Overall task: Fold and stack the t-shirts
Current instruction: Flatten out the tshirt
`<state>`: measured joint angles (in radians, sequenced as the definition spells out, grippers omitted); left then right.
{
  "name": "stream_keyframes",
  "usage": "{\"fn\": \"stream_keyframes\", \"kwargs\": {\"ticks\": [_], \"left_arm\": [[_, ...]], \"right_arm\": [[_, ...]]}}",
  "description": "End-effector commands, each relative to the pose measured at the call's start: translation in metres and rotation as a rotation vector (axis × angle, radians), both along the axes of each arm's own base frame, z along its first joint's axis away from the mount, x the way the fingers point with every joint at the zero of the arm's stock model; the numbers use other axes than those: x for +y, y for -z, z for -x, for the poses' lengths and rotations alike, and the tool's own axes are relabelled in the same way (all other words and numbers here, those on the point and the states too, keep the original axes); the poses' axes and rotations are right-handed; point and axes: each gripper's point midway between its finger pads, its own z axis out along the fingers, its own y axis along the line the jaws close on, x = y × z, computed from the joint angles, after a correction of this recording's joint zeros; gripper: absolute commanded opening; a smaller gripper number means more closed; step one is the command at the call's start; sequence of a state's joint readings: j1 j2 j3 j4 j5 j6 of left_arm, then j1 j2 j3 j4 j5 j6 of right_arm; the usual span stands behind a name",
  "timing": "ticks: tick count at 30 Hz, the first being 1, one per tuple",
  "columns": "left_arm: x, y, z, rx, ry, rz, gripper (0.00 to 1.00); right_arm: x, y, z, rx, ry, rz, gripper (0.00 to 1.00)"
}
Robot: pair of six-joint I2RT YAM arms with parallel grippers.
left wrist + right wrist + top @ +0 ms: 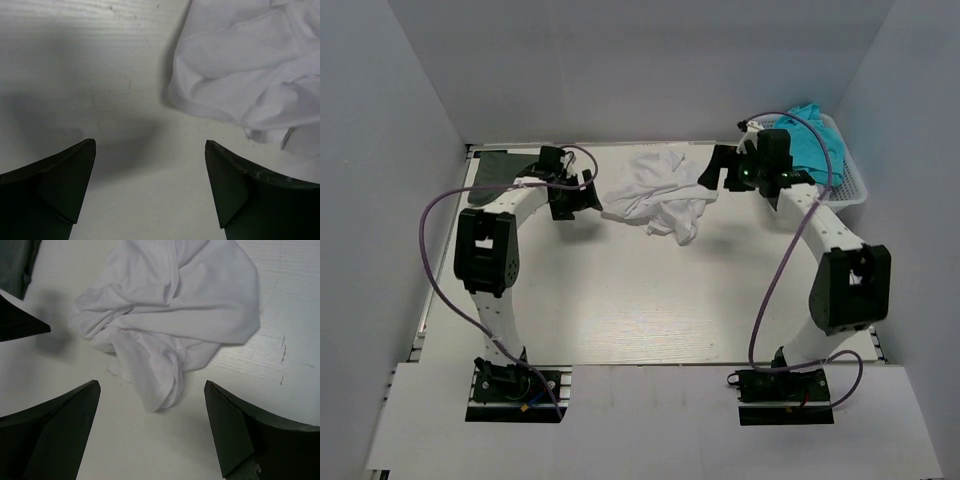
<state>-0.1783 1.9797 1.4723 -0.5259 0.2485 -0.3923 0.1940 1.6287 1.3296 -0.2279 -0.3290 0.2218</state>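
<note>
Fingers spread wide and empty, the left gripper (150, 143) and right gripper (151, 383) flank the crumpled, soft-creased white t-shirt (655, 195) mid-table — farther back a flat dark grey-green t-shirt (498, 166) lies partly hidden by the left arm (486, 250), and only the overhead view shows teal t-shirts (812, 136) heaped in the lattice basket (852, 194).

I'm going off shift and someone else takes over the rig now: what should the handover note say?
Left gripper: open, empty, just left of the white t-shirt.
Right gripper: open, empty, just right of it.
White t-shirt crumpled, far middle of the table; dark t-shirt flat in the far left corner; teal t-shirts bunched in the basket, far right.
Done: perhaps the dark one. Left: fold white and teal, stack.
</note>
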Motion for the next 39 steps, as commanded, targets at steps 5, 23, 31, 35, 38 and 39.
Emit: {"fn": "stream_keyframes", "kwargs": {"ticks": [5, 23, 31, 35, 38, 39], "left_arm": [[-0.034, 0.009, -0.035, -0.014, 0.063, 0.002, 1.00], [-0.059, 0.023, -0.041, -0.074, 0.118, -0.017, 0.00], [-0.058, 0.004, -0.041, -0.101, 0.104, -0.012, 0.00], [-0.047, -0.002, -0.045, -0.103, 0.061, -0.044, 0.00], [-0.045, -0.030, -0.051, -0.164, 0.048, -0.043, 0.00], [-0.044, -0.042, -0.056, -0.205, 0.037, -0.045, 0.00]], "right_arm": [[-0.007, 0.037, -0.042, 0.080, 0.135, 0.142, 0.90], [-0.035, 0.104, -0.123, 0.142, 0.362, 0.275, 0.90], [-0.020, 0.130, -0.168, 0.119, 0.350, 0.235, 0.68], [-0.015, 0.130, -0.167, 0.125, 0.355, 0.196, 0.00], [-0.016, 0.094, -0.162, 0.047, 0.354, 0.183, 0.00], [-0.017, 0.071, -0.161, 0.005, 0.353, 0.171, 0.00]]}}
